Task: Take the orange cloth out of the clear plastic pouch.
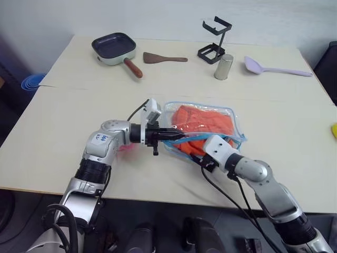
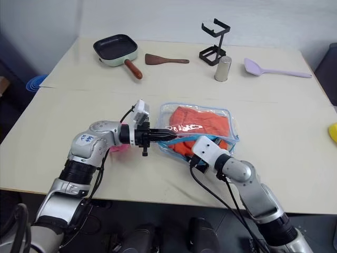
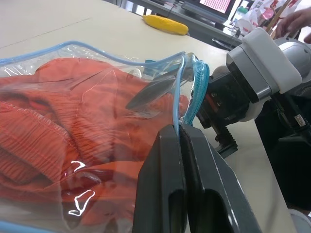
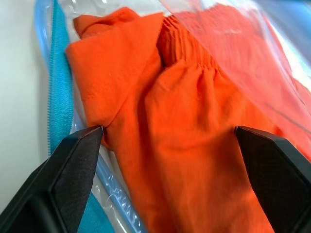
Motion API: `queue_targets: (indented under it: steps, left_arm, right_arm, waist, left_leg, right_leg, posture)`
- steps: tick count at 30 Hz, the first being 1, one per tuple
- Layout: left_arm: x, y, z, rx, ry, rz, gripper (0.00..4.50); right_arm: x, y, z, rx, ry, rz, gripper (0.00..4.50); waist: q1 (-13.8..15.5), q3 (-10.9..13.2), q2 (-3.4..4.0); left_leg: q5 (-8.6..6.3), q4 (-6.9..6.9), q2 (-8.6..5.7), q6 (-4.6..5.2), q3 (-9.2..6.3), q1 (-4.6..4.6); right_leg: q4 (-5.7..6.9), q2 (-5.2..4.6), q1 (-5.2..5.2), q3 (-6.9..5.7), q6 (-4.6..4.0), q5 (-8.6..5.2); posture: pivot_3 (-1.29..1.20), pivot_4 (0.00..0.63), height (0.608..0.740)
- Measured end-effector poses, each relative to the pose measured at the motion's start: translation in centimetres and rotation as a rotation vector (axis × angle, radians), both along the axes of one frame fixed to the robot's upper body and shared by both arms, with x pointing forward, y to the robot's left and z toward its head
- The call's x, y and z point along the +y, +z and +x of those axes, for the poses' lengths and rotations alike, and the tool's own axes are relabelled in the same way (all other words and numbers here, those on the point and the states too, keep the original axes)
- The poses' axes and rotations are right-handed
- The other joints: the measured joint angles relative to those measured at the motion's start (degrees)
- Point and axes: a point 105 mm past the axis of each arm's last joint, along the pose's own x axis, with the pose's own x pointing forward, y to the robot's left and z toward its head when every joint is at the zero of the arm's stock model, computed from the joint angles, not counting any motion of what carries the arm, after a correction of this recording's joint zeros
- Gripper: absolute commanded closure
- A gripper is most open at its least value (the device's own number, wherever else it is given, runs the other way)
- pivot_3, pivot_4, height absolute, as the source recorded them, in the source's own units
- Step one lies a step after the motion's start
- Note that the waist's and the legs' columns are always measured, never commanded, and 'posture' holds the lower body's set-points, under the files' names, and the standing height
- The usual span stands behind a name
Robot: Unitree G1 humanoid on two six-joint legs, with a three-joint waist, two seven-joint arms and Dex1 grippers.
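Grippers first, since they sit nearest us. Our right gripper (image 4: 170, 141) has its 2 fingers (image 4: 73, 170) spread wide, pushed into the open mouth of the pouch (image 1: 231, 118) with the cloth (image 4: 194, 121) between them; we cannot tell whether either finger touches the fabric. Our left gripper (image 3: 182, 133) is clenched on the pouch's blue edge trim by the zipper, holding the upper flap lifted so the mouth gapes toward the right gripper. In the head views the left gripper points across toward the right, level with the pouch's near left corner.

Cloth and pouch lie together at the middle of the table (image 1: 63, 116). Most of the cloth is inside the pouch, bunched and wrinkled under the clear plastic, with a fold showing at the open near edge. Something pink (image 1: 125, 147) peeks out just under our left wrist.

Farther off, at the right table edge, we see a yellow thing (image 1: 334, 130), cut off by the frame. Along the far side, left to right, stand a small pan (image 1: 113, 48) with a brown handle, a brown spatula (image 1: 164, 58), a black wire stand (image 1: 214, 39), a metal cup (image 1: 224, 67) just beside it, and a lilac spoon (image 1: 274, 67). Well apart from all these, a blue item (image 1: 32, 81) sits beyond the left table edge.
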Motion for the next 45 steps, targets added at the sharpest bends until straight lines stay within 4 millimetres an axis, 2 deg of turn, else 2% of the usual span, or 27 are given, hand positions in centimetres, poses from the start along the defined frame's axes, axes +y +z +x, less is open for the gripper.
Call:
queue_targets:
  steps: [2, 5, 10, 14, 16, 17, 20, 22, 25, 28, 32, 35, 40, 42, 45]
  left_arm:
    - [0.0, 0.0, 0.0, -0.003, 0.002, -0.002, 4.48]
    - [-0.1, 0.0, 0.0, -0.003, -0.001, -0.006, 4.5]
    - [-0.1, 0.0, 0.0, -0.001, 0.002, -0.006, 4.5]
    - [-0.1, -0.1, 0.1, 0.0, 0.013, -0.005, 4.5]
    - [-0.1, -0.1, 0.2, 0.002, 0.017, -0.004, 4.5]
    - [-0.1, -0.1, 0.2, 0.005, 0.021, -0.003, 4.5]
    - [0.0, -0.5, 0.4, 0.039, 0.044, 0.002, 4.5]
    - [0.2, -0.7, 0.5, 0.068, 0.068, 0.0, 4.5]
    - [0.4, -0.6, 0.8, 0.089, 0.1, -0.014, 4.5]
    - [0.6, -0.6, 0.9, 0.099, 0.117, -0.025, 4.5]
    - [1.2, -1.5, 0.8, 0.122, 0.149, -0.017, 4.5]
    - [2.2, -2.4, 0.6, 0.14, 0.178, -0.001, 4.5]
    - [3.0, -2.5, 0.1, 0.115, 0.184, 0.02, 4.5]
    - [3.5, -2.6, -0.1, 0.109, 0.174, 0.029, 4.5]
    - [4.0, -2.5, -0.6, 0.084, 0.149, 0.045, 4.5]
  right_arm:
    - [0.6, -0.1, 0.9, 0.022, -0.015, 0.022, 0.0]
    - [1.2, -0.3, 2.0, 0.087, -0.051, 0.11, 0.62]
    - [1.3, -0.5, 2.4, 0.156, -0.053, 0.156, 2.26]
    - [0.2, -0.5, 2.3, 0.188, -0.057, 0.138, 3.67]
    - [-0.6, -0.3, 2.1, 0.206, -0.063, 0.146, 4.31]
    - [-1.0, -0.3, 2.0, 0.219, -0.062, 0.158, 4.48]
    - [-1.3, 0.2, 1.1, 0.288, 0.02, 0.25, 4.48]
    - [-1.1, 1.3, -0.5, 0.321, 0.155, 0.305, 4.48]
    - [-1.2, 3.5, -2.8, 0.331, 0.349, 0.295, 4.48]
    - [-1.4, 5.7, -4.9, 0.374, 0.466, 0.414, 4.48]
    - [-4.1, 6.3, -8.9, 0.571, 0.503, 0.477, 4.48]
    - [-6.0, 7.4, -10.4, 0.614, 0.469, 0.539, 4.48]
    - [-10.2, 10.9, -10.8, 0.551, 0.33, 0.616, 4.48]
    - [-12.3, 12.5, -10.0, 0.491, 0.262, 0.673, 4.48]
    - [-15.0, 15.5, -7.4, 0.26, 0.19, 0.699, 4.48]
  waist:
    - [-0.2, 0.0, -0.08]
    - [-0.4, -0.1, -0.08]
    - [-0.7, -0.1, -0.08]
    - [-0.5, -0.1, -0.08]
    - [-0.4, -0.1, -0.08]
    - [-0.4, -0.1, -0.08]
    - [-0.3, -0.1, -0.08]
    - [-0.3, 0.0, -0.06]
    - [-0.1, 0.0, -0.06]
    - [0.2, 0.0, -0.06]
    - [0.8, 0.0, -0.06]
    - [0.8, 0.0, -0.07]
    - [0.5, 0.0, -0.07]
    - [0.5, 0.0, -0.07]
    - [0.4, 0.0, -0.05]
  left_leg:
    - [0.02, 0.0, 0.01, -0.03, 0.0, 0.04]
    - [0.03, 0.0, 0.01, -0.03, -0.01, 0.04]
    - [0.03, 0.0, 0.0, -0.03, -0.03, 0.03]
    - [0.03, 0.0, -0.02, -0.02, -0.04, 0.01]
    - [0.03, 0.0, -0.02, -0.02, -0.05, 0.0]
    - [0.03, 0.0, -0.02, -0.02, -0.05, 0.0]
    - [0.03, -0.02, -0.02, -0.02, -0.05, -0.01]
    - [0.03, -0.04, -0.02, -0.01, -0.05, -0.03]
    - [0.03, -0.04, -0.01, -0.01, -0.05, -0.03]
    - [0.03, -0.06, 0.0, -0.01, -0.08, -0.03]
    - [-0.02, -0.07, -0.03, 0.06, -0.13, -0.07]
    - [-0.02, -0.06, -0.03, 0.08, -0.12, -0.08]
    - [-0.02, -0.08, -0.01, 0.08, -0.11, 0.01]
    - [-0.02, -0.08, -0.01, 0.08, -0.09, 0.0]
    - [-0.02, -0.07, -0.03, 0.07, 0.0, 0.02]
  right_leg:
    - [0.04, 0.0, 0.01, 0.0, 0.0, 0.0]
    - [0.06, -0.01, 0.02, 0.0, 0.0, 0.0]
    - [0.06, -0.03, 0.02, 0.0, 0.0, 0.0]
    - [0.05, -0.05, 0.02, 0.0, 0.0, 0.0]
    - [0.05, -0.05, 0.01, -0.01, 0.0, 0.0]
    - [0.04, -0.05, 0.01, 0.0, 0.0, 0.0]
    - [0.02, -0.03, 0.01, -0.01, 0.0, 0.0]
    - [0.01, -0.03, -0.01, -0.01, 0.0, 0.0]
    - [-0.01, -0.03, -0.02, -0.02, 0.0, 0.0]
    - [0.0, -0.04, -0.02, -0.03, 0.0, 0.0]
    - [-0.11, -0.13, 0.01, -0.07, 0.0, 0.0]
    - [-0.15, -0.15, 0.05, -0.08, 0.0, 0.01]
    - [-0.13, -0.16, 0.1, -0.08, 0.0, 0.01]
    - [-0.14, -0.16, 0.1, -0.07, 0.0, 0.01]
    - [-0.14, -0.16, 0.07, -0.02, 0.0, 0.01]
  posture:
    - [0.0, 0.15, 0.74]
    - [0.0, 0.15, 0.74]
    - [0.0, 0.15, 0.74]
    - [0.0, 0.15, 0.74]
    - [0.0, 0.15, 0.74]
    - [0.0, 0.15, 0.74]
    - [0.0, 0.15, 0.74]
    - [0.0, 0.15, 0.74]
    - [0.0, 0.15, 0.74]
    - [0.0, 0.15, 0.74]
    - [0.0, 0.15, 0.74]
    - [0.0, 0.15, 0.74]
    - [0.0, 0.15, 0.74]
    - [0.0, 0.15, 0.74]
    - [0.0, 0.15, 0.74]
